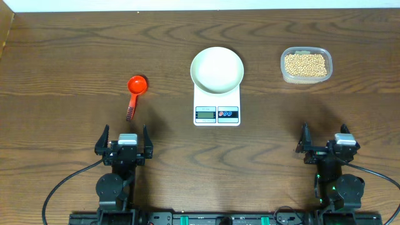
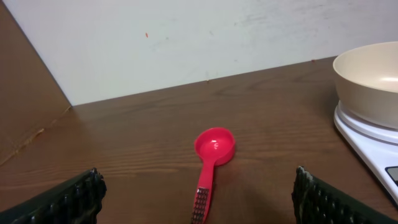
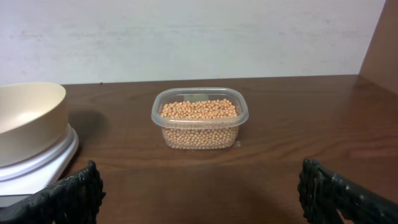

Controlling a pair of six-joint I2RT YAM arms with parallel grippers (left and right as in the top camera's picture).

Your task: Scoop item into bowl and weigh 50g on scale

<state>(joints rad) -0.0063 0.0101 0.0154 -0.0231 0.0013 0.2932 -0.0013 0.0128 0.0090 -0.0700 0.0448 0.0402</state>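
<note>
The tan beans [image 1: 305, 63] fill a clear plastic tub [image 1: 305, 77] at the far right, also in the right wrist view [image 3: 199, 109]. The empty white bowl [image 1: 217, 69] sits on the white scale [image 1: 217, 112] at centre; both show in the left wrist view [image 2: 368, 81] and right wrist view [image 3: 25, 115]. A red scoop [image 1: 135, 92] lies left of the scale, cup away from me [image 2: 214, 147]. My left gripper [image 1: 124, 142] is open and empty, just short of the scoop's handle [image 2: 198, 196]. My right gripper [image 1: 326, 140] is open and empty near the front edge [image 3: 199, 193].
A pale wall [image 2: 186, 43] runs along the table's far edge. A brown side panel [image 2: 25, 93] stands at the left and another [image 3: 382, 43] at the right. Black cables [image 1: 62, 187] trail by the arm bases.
</note>
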